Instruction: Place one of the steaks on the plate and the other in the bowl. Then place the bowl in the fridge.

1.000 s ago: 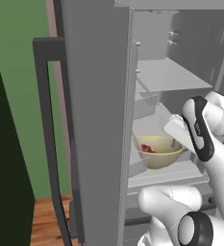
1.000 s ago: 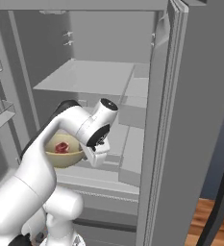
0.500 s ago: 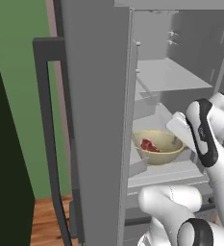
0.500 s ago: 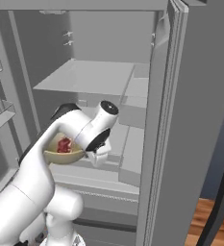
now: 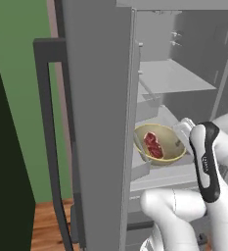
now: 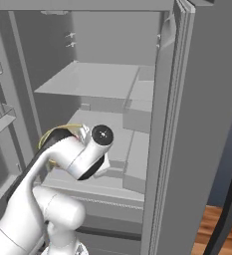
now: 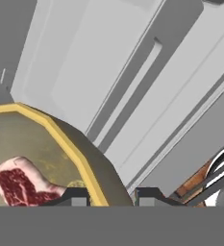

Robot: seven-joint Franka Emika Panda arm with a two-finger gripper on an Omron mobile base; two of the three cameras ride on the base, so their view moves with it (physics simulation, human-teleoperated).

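While the bowl rides into the fridge, the left base view shows me how far it has travelled: a second ago it hung a little lower, and now it sits higher, tipped a little, over the lower shelf just inside the open door. The deep red steak lies inside it against the beige wall. My gripper meets the bowl at its right rim.

From the right base view, my own forearm has swung across the bowl; earlier the steak and most of the bowl showed beside my hand, whereas now just a sliver of yellow rim peeks out behind the arm, down near the lower shelf. I take that as the bowl being carried deeper.

Through the hand view, my two finger tips stand on either side of the bowl's yellow rim, one inside and one outside, close together, so I am pinching the wall of the bowl. The steak rests low at the left, beside my inner finger.

Judging by all this, the last step is nearly done: what remains is setting the bowl flat on the shelf and letting go.
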